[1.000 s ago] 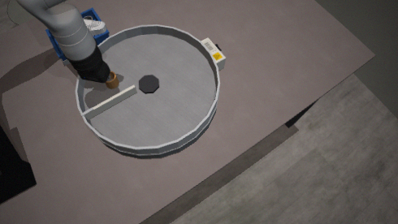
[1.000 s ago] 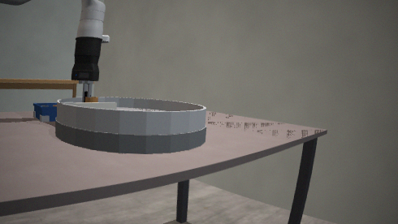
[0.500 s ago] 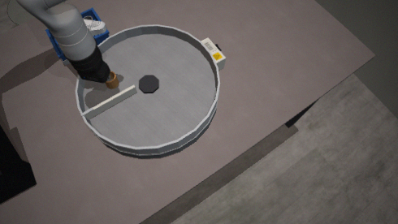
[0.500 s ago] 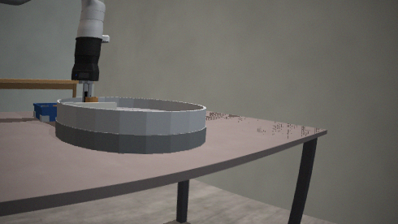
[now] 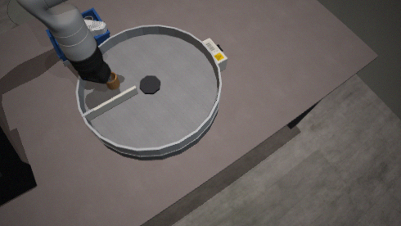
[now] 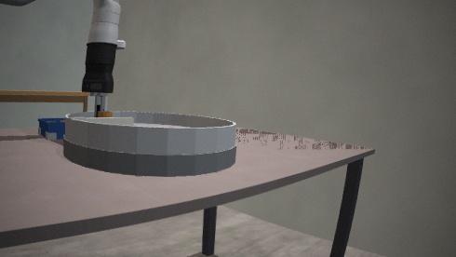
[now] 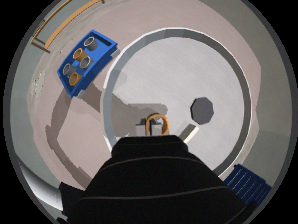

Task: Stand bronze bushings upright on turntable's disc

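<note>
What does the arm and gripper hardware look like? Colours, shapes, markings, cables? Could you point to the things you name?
Arm (image 5: 74,40) (image 6: 104,23): smooth, rounded light-grey segments with thin seam lines, then a black wrist section (image 5: 91,67) (image 6: 99,67). Gripper (image 6: 100,114) (image 7: 147,124): slim grey fingers with a dark part beside them. No cables visible.

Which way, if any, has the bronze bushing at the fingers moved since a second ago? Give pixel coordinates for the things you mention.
No, no visible shift: in the top view the bronze bushing (image 5: 113,83) (image 6: 105,114) (image 7: 167,131) keeps its place beside the inner end of the white divider (image 5: 112,102).
</note>
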### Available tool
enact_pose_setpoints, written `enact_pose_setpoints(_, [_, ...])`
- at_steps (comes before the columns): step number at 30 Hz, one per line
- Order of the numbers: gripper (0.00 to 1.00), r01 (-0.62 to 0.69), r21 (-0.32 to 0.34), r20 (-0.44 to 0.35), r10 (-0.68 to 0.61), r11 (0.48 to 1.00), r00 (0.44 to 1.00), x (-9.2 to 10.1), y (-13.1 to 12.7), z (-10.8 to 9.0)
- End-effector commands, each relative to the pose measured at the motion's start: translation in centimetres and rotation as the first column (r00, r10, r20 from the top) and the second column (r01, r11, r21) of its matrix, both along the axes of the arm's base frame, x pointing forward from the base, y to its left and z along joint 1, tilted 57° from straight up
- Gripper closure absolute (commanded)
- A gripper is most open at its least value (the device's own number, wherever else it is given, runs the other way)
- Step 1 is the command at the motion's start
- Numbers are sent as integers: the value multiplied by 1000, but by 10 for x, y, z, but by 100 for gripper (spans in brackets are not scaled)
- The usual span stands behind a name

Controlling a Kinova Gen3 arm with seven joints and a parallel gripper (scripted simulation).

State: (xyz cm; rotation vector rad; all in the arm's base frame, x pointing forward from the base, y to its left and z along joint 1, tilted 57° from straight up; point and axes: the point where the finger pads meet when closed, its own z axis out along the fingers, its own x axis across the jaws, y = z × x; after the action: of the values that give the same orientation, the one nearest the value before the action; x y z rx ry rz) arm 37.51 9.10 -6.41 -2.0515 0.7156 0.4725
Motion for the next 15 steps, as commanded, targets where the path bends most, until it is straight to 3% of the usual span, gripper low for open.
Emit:
enact_pose_setpoints(1, [100,3,0,4,-3,1000,1000,0,0,-1])
enact_pose_setpoints(15, [100,3,0,4,-3,1000,1000,0,3,-3])
